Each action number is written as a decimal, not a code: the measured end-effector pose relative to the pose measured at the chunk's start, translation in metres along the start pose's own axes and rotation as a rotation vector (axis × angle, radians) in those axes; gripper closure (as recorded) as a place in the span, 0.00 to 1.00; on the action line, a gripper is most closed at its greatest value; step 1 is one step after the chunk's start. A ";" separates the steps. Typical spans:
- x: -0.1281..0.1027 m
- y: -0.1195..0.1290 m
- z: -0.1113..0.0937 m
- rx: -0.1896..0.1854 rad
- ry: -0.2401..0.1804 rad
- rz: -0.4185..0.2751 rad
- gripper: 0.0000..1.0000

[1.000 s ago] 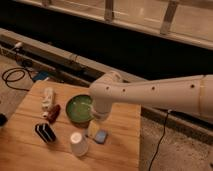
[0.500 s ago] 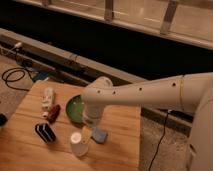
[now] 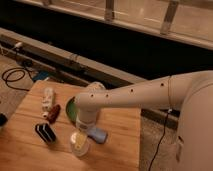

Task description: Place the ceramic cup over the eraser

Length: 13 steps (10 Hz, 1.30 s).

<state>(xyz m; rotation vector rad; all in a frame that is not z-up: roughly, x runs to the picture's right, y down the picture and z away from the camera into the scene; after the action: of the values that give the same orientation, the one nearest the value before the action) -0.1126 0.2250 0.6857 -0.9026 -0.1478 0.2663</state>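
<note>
The ceramic cup (image 3: pixel 79 143) is small, white and handleless, and stands upside down on the wooden table (image 3: pixel 30 155) near its front edge. The eraser (image 3: pixel 45 133), a black block with white stripes, lies to the cup's left, a short gap away. My arm reaches in from the right, and its gripper (image 3: pixel 83 127) points down right above and just behind the cup. The gripper is open and holds nothing. Its wrist hides much of the green bowl.
A green bowl (image 3: pixel 69 109) sits behind the cup, partly under the arm. A blue pad (image 3: pixel 98 134) lies right of the cup. A white bottle-like object (image 3: pixel 48 97) and a dark red-brown cylinder (image 3: pixel 54 113) lie at the left. Cables (image 3: pixel 12 76) run over the floor beyond.
The arm has swung left and lower over the table, and the gripper has come down from over the bowl to just above the cup. The objects have not moved.
</note>
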 end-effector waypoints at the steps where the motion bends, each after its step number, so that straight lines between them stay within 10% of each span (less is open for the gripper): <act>1: -0.001 0.001 0.001 -0.001 0.001 -0.002 0.20; 13: -0.033 0.006 0.044 -0.088 -0.053 -0.066 0.20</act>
<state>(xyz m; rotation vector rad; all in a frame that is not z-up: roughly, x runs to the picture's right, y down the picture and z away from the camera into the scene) -0.1554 0.2525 0.7071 -0.9762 -0.2392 0.2238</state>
